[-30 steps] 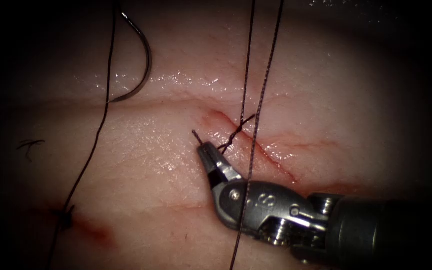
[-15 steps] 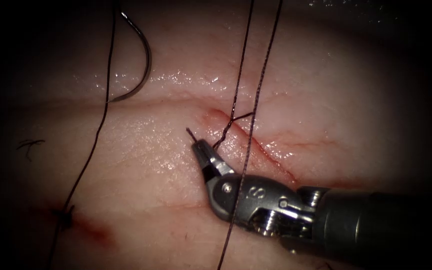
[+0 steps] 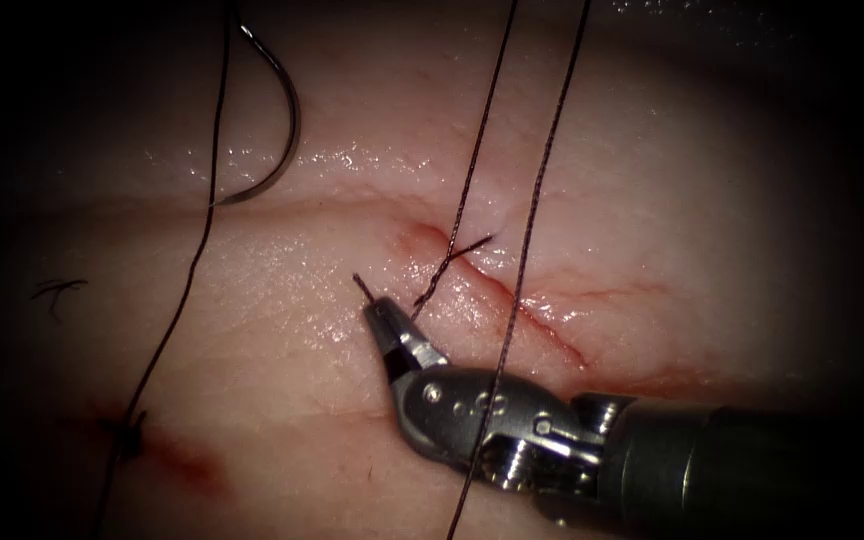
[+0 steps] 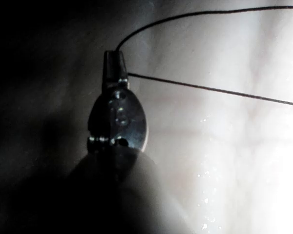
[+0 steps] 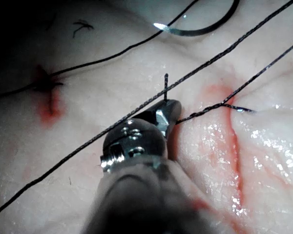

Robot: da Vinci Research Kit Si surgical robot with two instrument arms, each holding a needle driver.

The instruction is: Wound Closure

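Note:
My right tool (image 3: 380,318) comes in from the lower right, its jaws shut on the short end of the thread (image 3: 432,283) just left of the cut (image 3: 542,325). A small tail (image 3: 360,283) sticks out past the tip. That thread crosses the upper end of the cut, and two long strands (image 3: 537,180) rise to the top edge. In the left wrist view my left tool (image 4: 115,61) is shut on the thread (image 4: 210,89). The curved needle (image 3: 290,120) lies free on the tissue (image 3: 282,340) at the upper left, held by neither tool. The right wrist view shows my right tool (image 5: 172,108) gripping the thread end beside the cut (image 5: 233,141).
An earlier knot (image 3: 132,432) sits in red fluid at the lower left, with a thread (image 3: 187,290) running from it up to the needle. Small cut ends of thread (image 3: 60,290) lie further left. Red fluid lines the cut.
My right tool has slid left and slightly down, drawing the short thread end away from the cut. The two long strands have tilted to the right at the top. The needle has not moved.

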